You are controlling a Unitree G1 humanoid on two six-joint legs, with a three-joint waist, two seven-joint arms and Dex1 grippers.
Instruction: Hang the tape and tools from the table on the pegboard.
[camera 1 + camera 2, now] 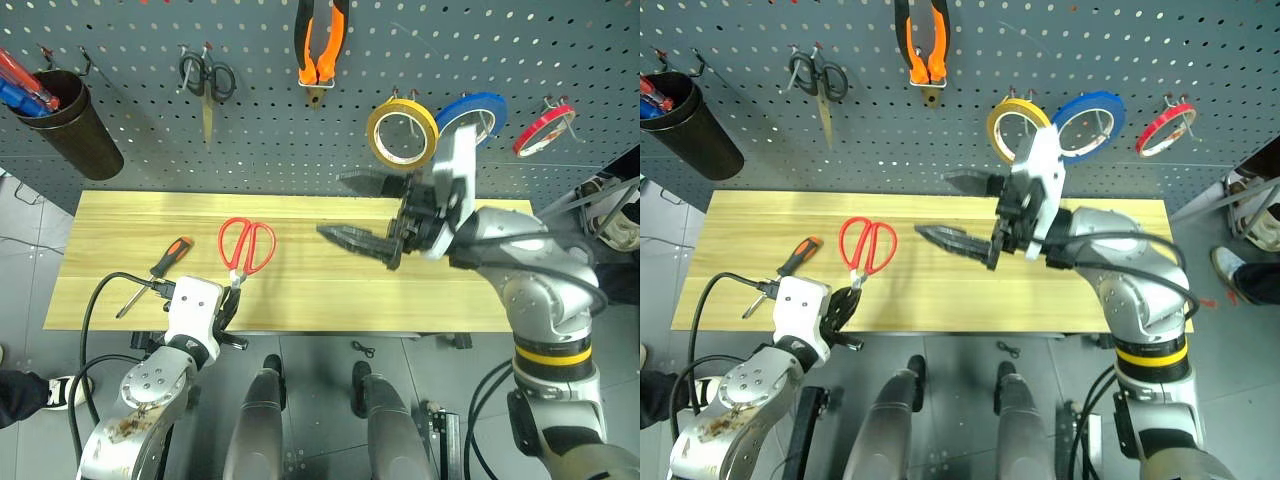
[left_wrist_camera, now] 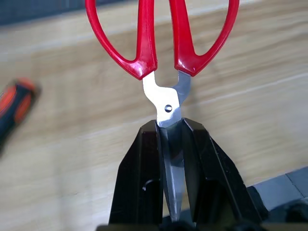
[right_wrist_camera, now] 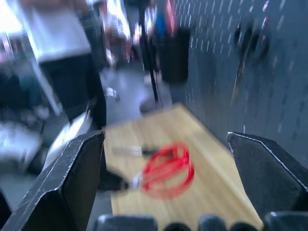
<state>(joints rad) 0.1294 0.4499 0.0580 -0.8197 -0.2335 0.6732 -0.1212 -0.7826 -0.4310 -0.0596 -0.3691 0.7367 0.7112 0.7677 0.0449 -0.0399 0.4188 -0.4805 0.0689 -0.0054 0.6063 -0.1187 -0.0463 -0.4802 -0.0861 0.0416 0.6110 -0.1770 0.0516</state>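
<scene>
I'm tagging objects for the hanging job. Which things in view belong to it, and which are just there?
Part of the job:
- red scissors, blades clamped in the left gripper
- screwdriver on the table
- pliers and blue tape, on the pegboard

Just there:
- yellow roll
- red roll
- black-handled scissors
- dark cup

Pale plank counter [image 1: 400, 300]: screwdriver [image 1: 160, 270] at 9 o'clock, red scissors [image 1: 246, 245] just beside it toward centre
</scene>
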